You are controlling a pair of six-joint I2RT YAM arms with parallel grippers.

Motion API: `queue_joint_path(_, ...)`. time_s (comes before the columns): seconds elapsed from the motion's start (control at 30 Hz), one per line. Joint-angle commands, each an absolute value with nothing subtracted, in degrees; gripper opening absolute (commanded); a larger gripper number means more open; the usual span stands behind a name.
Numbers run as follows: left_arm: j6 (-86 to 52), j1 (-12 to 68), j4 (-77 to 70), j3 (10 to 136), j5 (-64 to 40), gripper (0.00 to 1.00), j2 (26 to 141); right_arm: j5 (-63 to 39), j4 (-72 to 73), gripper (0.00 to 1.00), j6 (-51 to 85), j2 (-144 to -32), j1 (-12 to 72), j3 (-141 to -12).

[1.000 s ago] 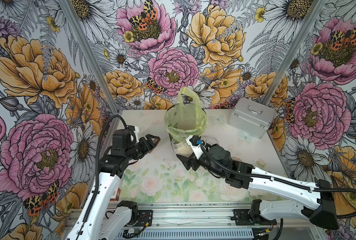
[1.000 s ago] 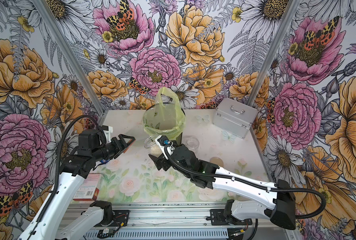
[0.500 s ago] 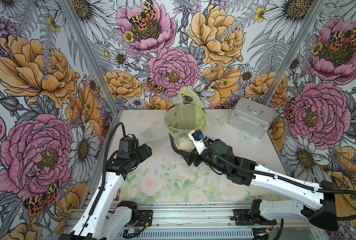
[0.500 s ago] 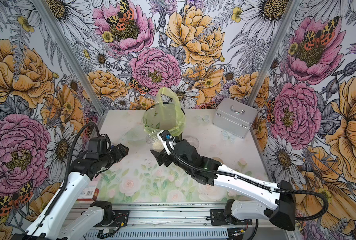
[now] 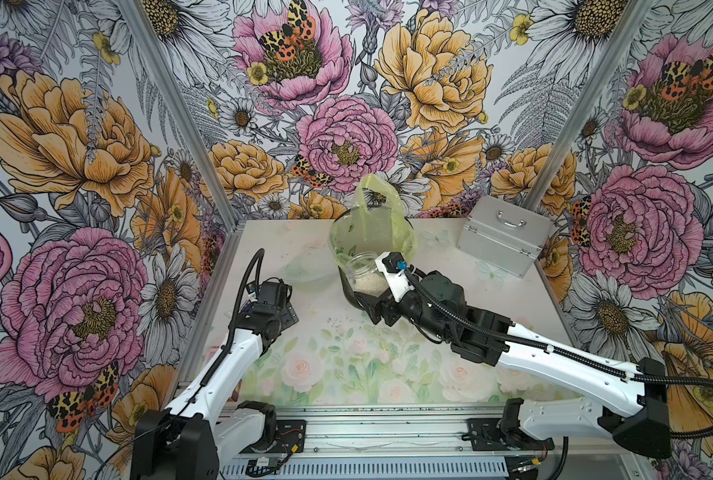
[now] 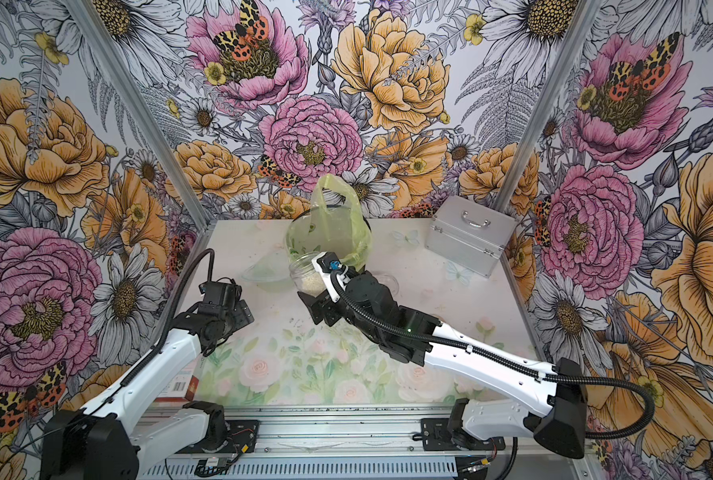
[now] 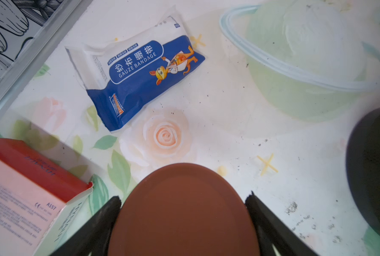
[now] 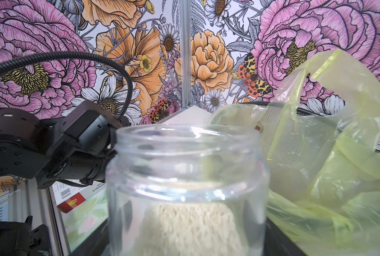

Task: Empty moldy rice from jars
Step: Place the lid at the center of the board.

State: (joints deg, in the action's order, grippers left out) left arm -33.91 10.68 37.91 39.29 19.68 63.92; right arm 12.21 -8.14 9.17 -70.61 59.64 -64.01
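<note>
Lid off; pour pending.
Open jar [image 8: 186,177] of rice [image 8: 189,226] is gripped by right gripper [image 5: 372,296], mouth up, just beside bin [image 8: 273,126]; lid [image 7: 182,221] is held in left gripper [image 7: 182,197]. Jar is likely to be lifted over the rim, then tipped.

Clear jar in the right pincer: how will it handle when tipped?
The clear round lidless jar has smooth walls, so it is probably slippery, and breakable if glass. The whitish rice grains lie low in it, so it is likely bottom-heavy; being loose, they should slide out once tilted.
</note>
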Motion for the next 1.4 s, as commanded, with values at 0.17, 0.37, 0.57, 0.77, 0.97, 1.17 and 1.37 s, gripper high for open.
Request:
queue_joint_path(0.17,-35.0,12.3,33.7,41.4,21.0,0.53,74.1,13.4,-4.9,0.00,9.6,-70.4,59.1,-68.8)
queue_joint_path(0.37,-36.3,14.4,33.0,42.1,19.8,0.72,77.1,14.2,-5.8,0.00,9.4,-69.9,58.4,-69.0)
queue_joint_path(0.57,-36.1,15.5,33.1,43.1,17.7,0.90,76.9,14.1,-7.4,0.00,10.1,-69.8,57.0,-69.7)
queue_joint_path(0.77,-35.8,15.9,33.6,42.3,16.0,0.99,73.0,13.0,-9.3,0.00,10.9,-70.3,56.0,-71.3)
queue_joint_path(0.97,-35.5,16.3,35.8,42.7,14.9,0.99,69.5,13.0,-10.1,0.00,11.6,-70.8,55.1,-72.9)
queue_joint_path(1.17,-35.3,16.7,40.3,45.4,12.4,0.99,64.1,11.5,-14.8,0.00,12.6,-73.6,53.5,-77.6)
queue_joint_path(1.37,-34.5,16.9,44.1,49.2,6.7,0.99,59.8,11.2,-20.9,0.00,13.3,-76.5,52.0,-83.7)
